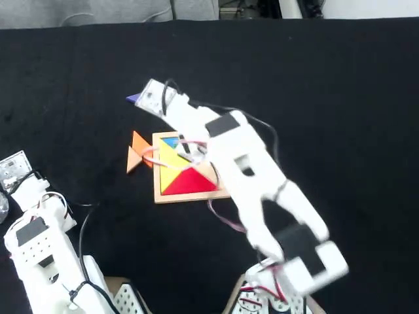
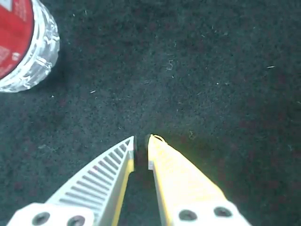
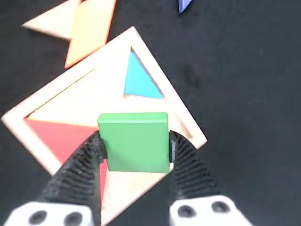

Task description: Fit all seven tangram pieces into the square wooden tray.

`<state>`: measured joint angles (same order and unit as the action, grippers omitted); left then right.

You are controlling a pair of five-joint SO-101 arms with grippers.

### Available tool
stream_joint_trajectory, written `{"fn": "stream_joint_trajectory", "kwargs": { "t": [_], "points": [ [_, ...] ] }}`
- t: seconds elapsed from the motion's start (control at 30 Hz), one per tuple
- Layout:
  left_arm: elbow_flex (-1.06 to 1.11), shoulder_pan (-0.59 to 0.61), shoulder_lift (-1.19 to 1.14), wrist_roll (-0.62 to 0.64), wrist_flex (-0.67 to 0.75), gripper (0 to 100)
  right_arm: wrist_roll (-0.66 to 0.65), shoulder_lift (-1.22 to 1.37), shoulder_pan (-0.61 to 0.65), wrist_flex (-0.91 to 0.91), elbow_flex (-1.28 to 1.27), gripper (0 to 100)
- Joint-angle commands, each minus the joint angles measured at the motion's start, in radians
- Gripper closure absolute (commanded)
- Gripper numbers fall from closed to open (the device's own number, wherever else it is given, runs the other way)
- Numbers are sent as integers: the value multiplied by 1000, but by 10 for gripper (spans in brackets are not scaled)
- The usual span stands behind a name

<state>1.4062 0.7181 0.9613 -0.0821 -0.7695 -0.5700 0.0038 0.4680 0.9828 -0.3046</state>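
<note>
Progress stood near the halfway mark. Three triangles, blue (image 3: 138, 82), yellow (image 1: 169, 159) and red (image 3: 59, 139), lay seated in the wooden tray (image 3: 183, 117). The right gripper (image 3: 134, 141) was clamped on the green square (image 3: 133, 127), held above the tray and not yet seated. Two orange pieces (image 3: 89, 28) lay just outside the tray, and a purple piece (image 1: 133, 99) sat farther off. The left gripper (image 2: 141, 141) hung over bare cloth, fingers almost closed and holding nothing. Four pieces apparently remained, though the arm hid part of the tray.
</note>
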Motion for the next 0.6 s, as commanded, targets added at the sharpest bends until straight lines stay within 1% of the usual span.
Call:
{"fn": "stream_joint_trajectory", "kwargs": {
  "t": [0.0, 0.07, 0.13, 0.33, 0.57],
  "points": [
    [-36, -5, 14, -2, 41, 931, 48, 159, -44, 58, 206, 977],
    [-27, -5, 15, 0, 57, 930, 44, 220, -66, 123, 280, 977],
    [-27, -5, 15, 2, 63, 930, 51, 265, -80, 146, 320, 977],
    [-28, -7, 15, 3, 61, 928, 52, 354, -69, 126, 332, 977],
    [-28, -7, 15, 3, 61, 928, 52, 372, -46, 123, 329, 977]
  ]
}}
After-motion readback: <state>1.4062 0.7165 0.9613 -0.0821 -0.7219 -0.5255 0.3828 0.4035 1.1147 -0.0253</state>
